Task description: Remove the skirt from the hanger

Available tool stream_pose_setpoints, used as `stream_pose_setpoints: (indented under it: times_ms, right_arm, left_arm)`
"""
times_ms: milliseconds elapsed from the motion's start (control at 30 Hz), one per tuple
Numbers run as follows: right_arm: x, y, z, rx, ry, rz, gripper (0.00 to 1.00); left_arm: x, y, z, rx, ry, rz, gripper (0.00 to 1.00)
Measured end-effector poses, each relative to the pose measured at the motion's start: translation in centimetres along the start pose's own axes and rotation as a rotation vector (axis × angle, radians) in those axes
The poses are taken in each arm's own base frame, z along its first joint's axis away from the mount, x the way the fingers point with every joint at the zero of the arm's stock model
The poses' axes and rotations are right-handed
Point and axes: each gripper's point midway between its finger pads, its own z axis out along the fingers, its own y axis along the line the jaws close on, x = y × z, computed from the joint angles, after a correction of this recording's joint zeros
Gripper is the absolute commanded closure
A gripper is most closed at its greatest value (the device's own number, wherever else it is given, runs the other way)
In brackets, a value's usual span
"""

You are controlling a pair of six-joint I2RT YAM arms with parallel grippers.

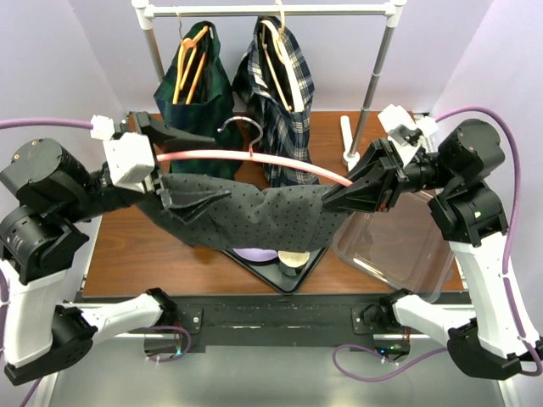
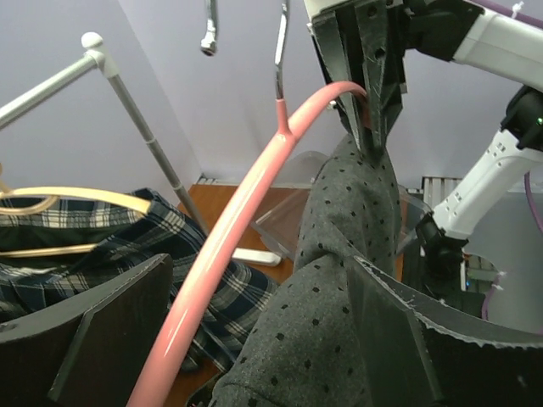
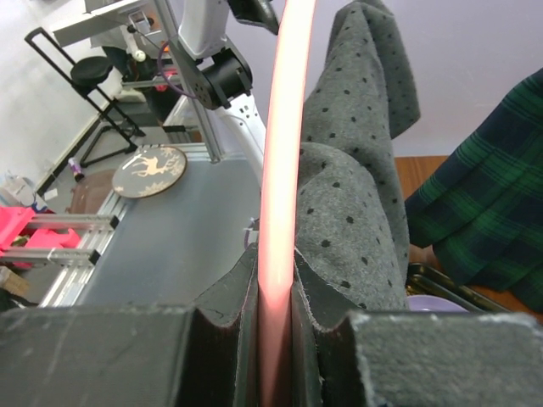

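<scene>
Grips pink hanger [image 1: 254, 158] end tight in right pincer [image 3: 273, 292]. Holds left pincer [image 1: 210, 165] wide apart around skirt [image 1: 254, 212] and hanger bar; cannot tell whether touching. Shows skirt draped on hanger between arms, above counter [image 1: 153, 246], hiding most of tray [image 1: 297, 273].

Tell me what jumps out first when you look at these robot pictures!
A long pink hanger stretches through the air between the two arms, with a grey dotted skirt hanging on it. The right gripper is clamped on one end of the hanger, and the left gripper stands wide open around the skirt at the other end. Behind them, two plaid garments hang on a rack.
</scene>
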Motion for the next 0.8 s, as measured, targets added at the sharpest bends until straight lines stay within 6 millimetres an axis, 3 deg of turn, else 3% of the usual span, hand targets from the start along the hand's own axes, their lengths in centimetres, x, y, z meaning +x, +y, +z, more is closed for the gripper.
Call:
stream_pose_setpoints:
  times_ms: [100, 300, 367, 433, 567, 733, 767, 800]
  right_arm:
    - [0.4, -0.3, 0.0, 0.003, 0.010, 0.004, 1.00]
    - [1.8, -1.6, 0.0, 0.030, 0.046, 0.068, 1.00]
    - [2.2, -2.1, 0.0, 0.044, 0.054, 0.085, 1.00]
    - [2.4, -2.3, 0.1, 0.052, 0.058, 0.096, 1.00]
    - [2.5, -2.2, -0.1, 0.047, 0.055, 0.089, 1.00]
    - [2.9, -0.8, -0.3, 0.001, 0.046, 0.054, 1.00]
    - [3.0, -0.5, -0.3, -0.009, 0.044, 0.051, 1.00]
    - [3.1, -0.2, -0.3, -0.022, 0.042, 0.050, 1.00]
  left_arm:
    - [0.9, -0.5, -0.3, 0.014, 0.036, -0.009, 0.02]
    - [0.5, -0.7, -2.0, -0.019, 0.031, 0.003, 0.00]
    - [-0.5, -0.4, -3.0, -0.065, -0.004, 0.022, 0.05]
    - [-1.7, -0.3, -4.1, -0.101, -0.048, 0.046, 0.19]
    - [-3.5, -0.4, -5.3, -0.128, -0.111, 0.080, 0.22]
    - [-2.0, 0.3, -3.7, -0.125, -0.067, 0.054, 0.22]
    - [-1.6, 0.5, -3.2, -0.122, -0.054, 0.043, 0.24]
    - [-1.2, 0.6, -2.6, -0.115, -0.042, 0.033, 0.33]
